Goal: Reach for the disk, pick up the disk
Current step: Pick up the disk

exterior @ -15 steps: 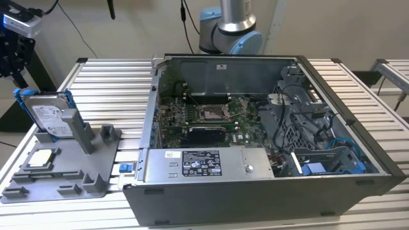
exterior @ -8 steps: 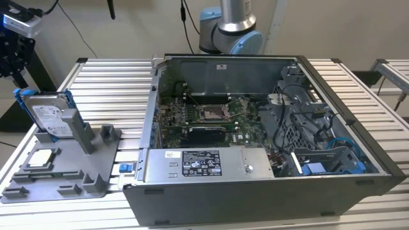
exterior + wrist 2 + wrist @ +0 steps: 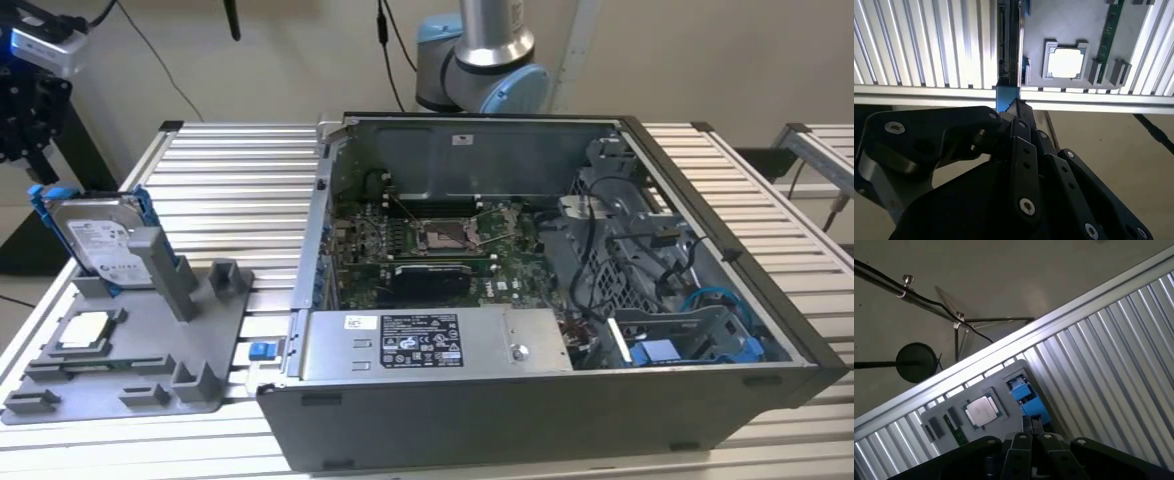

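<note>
Stiff, probably weighty, knock-sensitive disk (image 3: 96, 240) upright at the exterior view's left, best taken by its blue-framed edges; gripper (image 3: 1011, 112) close above, jaws' spread unclear

The disk (image 3: 99, 238) is standing upright on its edge, leaning slightly, slotted into the far corner of the grey holder (image 3: 200, 350), close to the table (image 3: 227, 190) edge at the exterior view's left. It has a silver-grey face with a white label, and a bright blue bracket (image 3: 48, 218) frames it.
</note>
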### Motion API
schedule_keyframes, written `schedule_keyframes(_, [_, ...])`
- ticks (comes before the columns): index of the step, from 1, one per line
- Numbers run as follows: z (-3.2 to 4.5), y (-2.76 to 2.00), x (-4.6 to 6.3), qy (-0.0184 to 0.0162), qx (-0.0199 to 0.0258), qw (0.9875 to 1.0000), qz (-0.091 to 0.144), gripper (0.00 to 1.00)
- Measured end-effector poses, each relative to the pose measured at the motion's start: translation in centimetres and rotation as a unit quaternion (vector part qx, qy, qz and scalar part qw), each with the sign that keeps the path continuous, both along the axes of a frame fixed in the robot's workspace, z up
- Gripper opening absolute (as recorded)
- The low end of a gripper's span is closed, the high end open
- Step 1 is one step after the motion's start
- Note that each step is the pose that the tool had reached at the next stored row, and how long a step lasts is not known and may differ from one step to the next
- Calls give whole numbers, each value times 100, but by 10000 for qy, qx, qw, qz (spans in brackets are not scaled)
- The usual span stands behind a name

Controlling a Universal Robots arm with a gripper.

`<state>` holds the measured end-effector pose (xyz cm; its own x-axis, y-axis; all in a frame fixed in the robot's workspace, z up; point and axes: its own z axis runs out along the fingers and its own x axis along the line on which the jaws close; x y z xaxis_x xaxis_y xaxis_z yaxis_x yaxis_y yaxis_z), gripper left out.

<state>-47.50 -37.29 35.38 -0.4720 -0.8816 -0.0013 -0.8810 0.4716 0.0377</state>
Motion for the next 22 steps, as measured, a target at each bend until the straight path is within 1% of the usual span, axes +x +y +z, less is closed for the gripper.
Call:
schedule_keyframes(3, [0, 0, 0, 0, 0, 9996, 269, 0])
schedule_keyframes(6, [0, 0, 0, 0, 0, 9985, 544, 0])
schedule_keyframes(8, [0, 0, 0, 0, 0, 9974, 724, 0])
schedule_keyframes(11, [-2, 0, 0, 0, 0, 9950, 995, 0])
schedule_keyframes(16, [-11, 3, 0, -3, 0, 9898, 1423, 0])
schedule_keyframes(19, [-20, 3, 0, -6, -1, 9856, 1690, 0])
schedule_keyframes(22, [-32, 3, 0, -27, -5, 9809, 1943, 0])
